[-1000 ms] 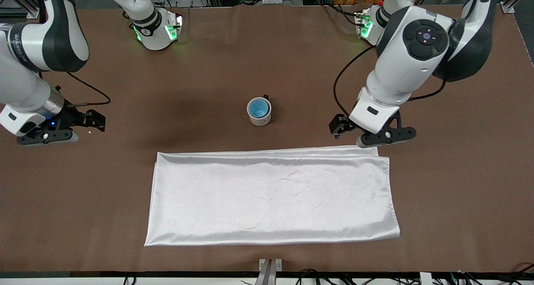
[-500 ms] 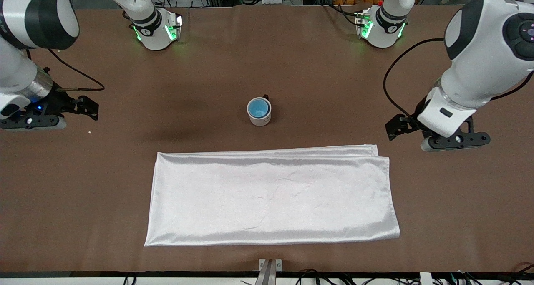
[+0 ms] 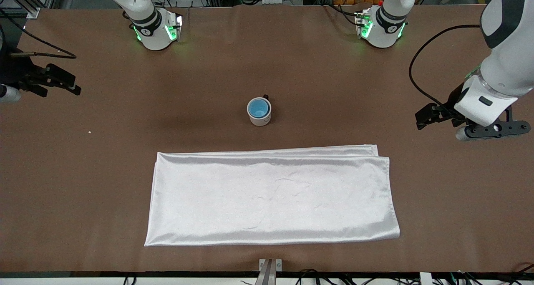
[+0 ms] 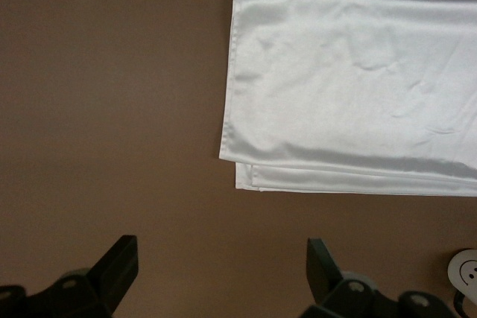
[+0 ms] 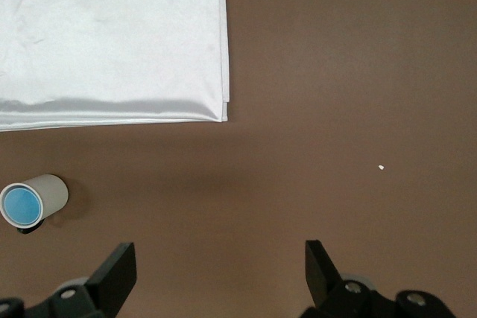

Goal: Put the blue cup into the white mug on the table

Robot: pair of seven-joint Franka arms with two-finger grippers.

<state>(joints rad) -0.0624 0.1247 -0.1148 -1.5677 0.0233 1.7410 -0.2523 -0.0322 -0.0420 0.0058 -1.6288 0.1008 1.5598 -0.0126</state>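
The blue cup (image 3: 258, 108) sits inside the white mug (image 3: 260, 119), which stands upright on the brown table (image 3: 333, 68), its black handle turned toward the robots' bases. In the right wrist view the mug (image 5: 51, 190) shows with the blue cup (image 5: 21, 205) in it. My left gripper (image 3: 492, 131) hangs open over bare table at the left arm's end, its fingers wide apart (image 4: 222, 258) and holding nothing. My right gripper (image 3: 6, 94) is at the right arm's end, the forearm behind it mostly cut off by the frame edge. It is open and holds nothing (image 5: 220, 262).
A shiny white cloth (image 3: 271, 197) lies flat, nearer to the front camera than the mug; it also shows in the left wrist view (image 4: 358, 87) and the right wrist view (image 5: 112, 35). A tiny white crumb (image 3: 89, 132) lies toward the right arm's end.
Both arms have swung away from the middle toward their own ends of the table, and the forearm behind the right gripper has nearly left the front view. Mug, cup and cloth have stayed put.
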